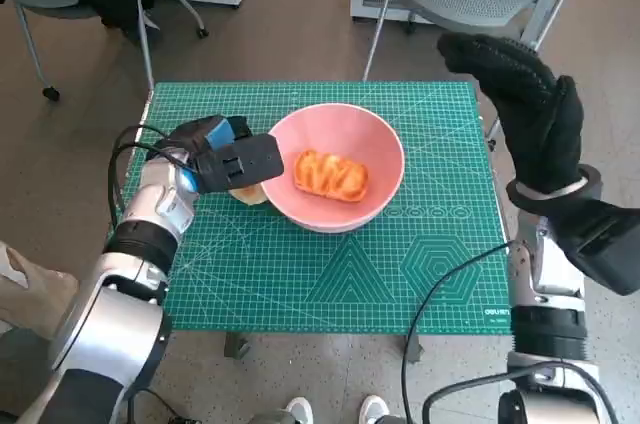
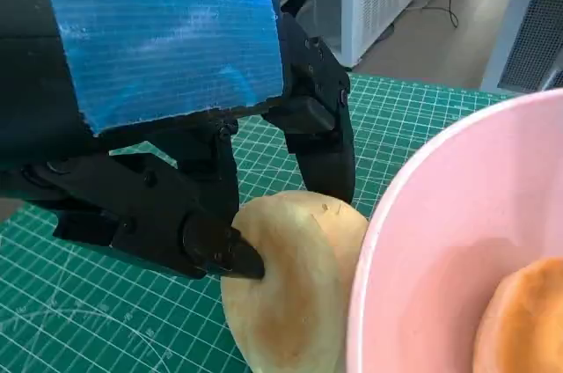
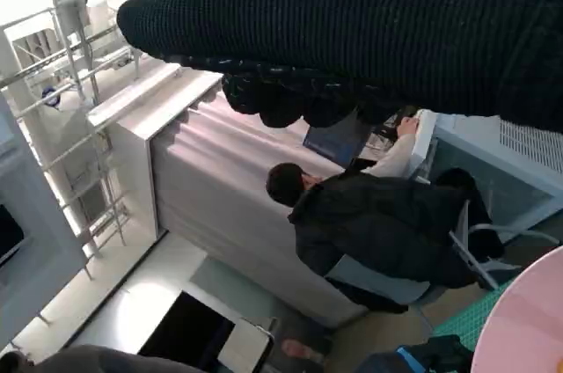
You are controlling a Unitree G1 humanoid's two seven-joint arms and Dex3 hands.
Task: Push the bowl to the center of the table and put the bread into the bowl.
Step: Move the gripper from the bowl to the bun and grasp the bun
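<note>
The left robot hand (image 2: 158, 127) pinched a soft, light bread roll (image 2: 295, 289) beside the pink bowl (image 1: 340, 159) mid-table — best held gently at its sides. The right robot hand (image 1: 525, 109) hung empty, fingers loosely extended.

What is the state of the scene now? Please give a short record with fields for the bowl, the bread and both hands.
bowl: pink bowl, upright near the middle of the green mat
bread in bowl: one glazed bread lies inside
bread outside: a pale bun on the mat, against the bowl's outer wall
left hand: left hand has its fingers on the pale bun
right hand: right hand raised beyond the mat's right edge, holding nothing
</note>
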